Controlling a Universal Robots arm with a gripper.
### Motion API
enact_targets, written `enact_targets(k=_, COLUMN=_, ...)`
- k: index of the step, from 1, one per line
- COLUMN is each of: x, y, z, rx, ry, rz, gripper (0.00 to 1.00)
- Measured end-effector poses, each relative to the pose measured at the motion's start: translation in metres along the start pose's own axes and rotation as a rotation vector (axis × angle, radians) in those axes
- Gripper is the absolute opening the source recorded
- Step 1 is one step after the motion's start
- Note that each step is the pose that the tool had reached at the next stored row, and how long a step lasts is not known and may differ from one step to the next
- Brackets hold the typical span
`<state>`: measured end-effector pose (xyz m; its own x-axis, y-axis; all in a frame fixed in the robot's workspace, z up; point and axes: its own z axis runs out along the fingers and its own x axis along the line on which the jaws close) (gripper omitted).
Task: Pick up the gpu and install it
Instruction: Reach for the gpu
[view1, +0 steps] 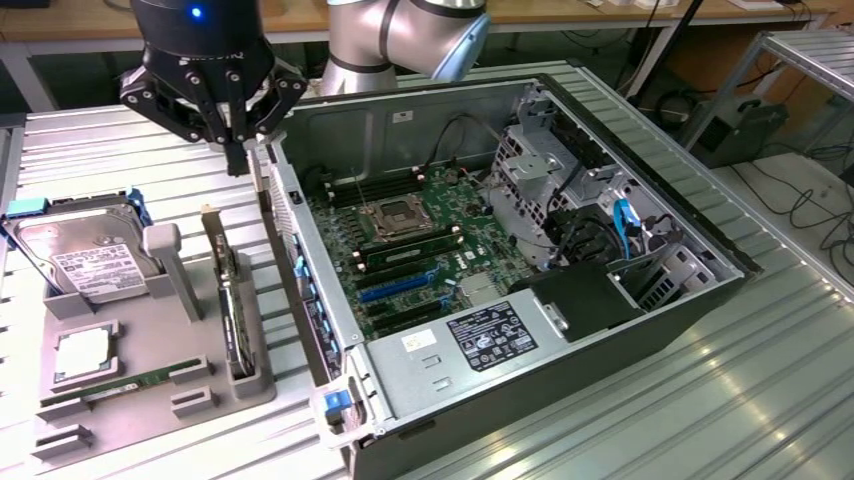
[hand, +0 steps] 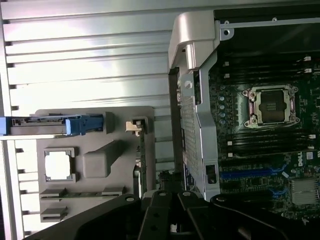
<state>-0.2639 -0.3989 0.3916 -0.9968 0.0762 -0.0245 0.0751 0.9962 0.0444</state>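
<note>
The gpu is a slim black card standing on edge in a slot of the grey tray, with its metal bracket end pointing up. In the wrist view the gpu appears as a thin dark line ending in a pale bracket tab. My gripper hangs above the far end of the card, apart from it and close to the case's rear wall. It is shut, with nothing between its fingers. Its black linkage shows in the wrist view.
The open computer case lies at the exterior view's right of the tray, showing the motherboard's CPU socket and blue card slots. The tray also holds a hard drive, a processor and a green RAM stick.
</note>
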Motion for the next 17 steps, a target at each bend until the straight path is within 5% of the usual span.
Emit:
enact_targets(k=9, x=-0.001, y=-0.0162, z=0.0033, rx=0.0000, ry=0.0000, rz=0.000, gripper=0.11)
enact_targets(k=17, x=-0.001, y=-0.0186, z=0.0041, rx=0.0000, ry=0.0000, rz=0.000, gripper=0.11)
